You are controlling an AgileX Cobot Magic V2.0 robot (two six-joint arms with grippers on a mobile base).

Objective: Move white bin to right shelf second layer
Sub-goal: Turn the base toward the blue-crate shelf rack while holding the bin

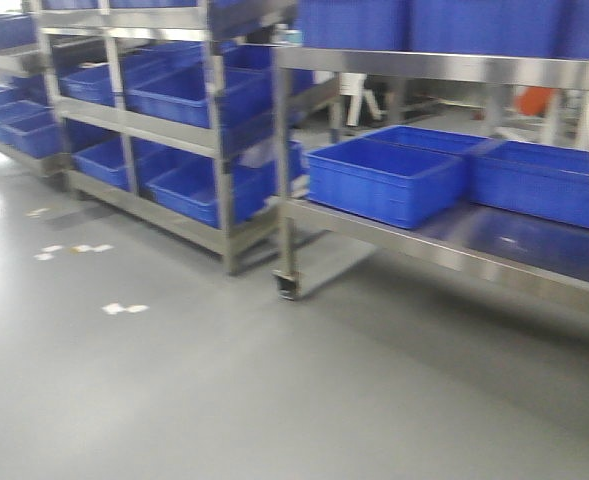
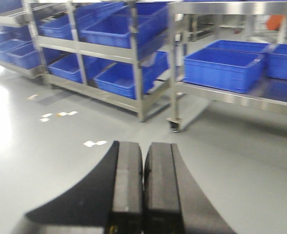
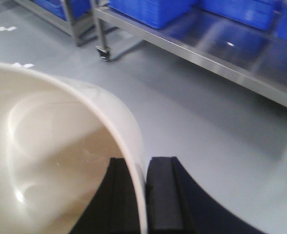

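At lower left of the right wrist view, the right gripper (image 3: 142,185) clamps the white bin (image 3: 55,146) by its wall for carrying. The left gripper (image 2: 143,165), closed on nothing, seems spare.

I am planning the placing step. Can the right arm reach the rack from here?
Probably not yet. The right hand grips the bin by its wall, and bare floor lies between it and the rack. Nothing blocks the way, but the base likely must drive closer.
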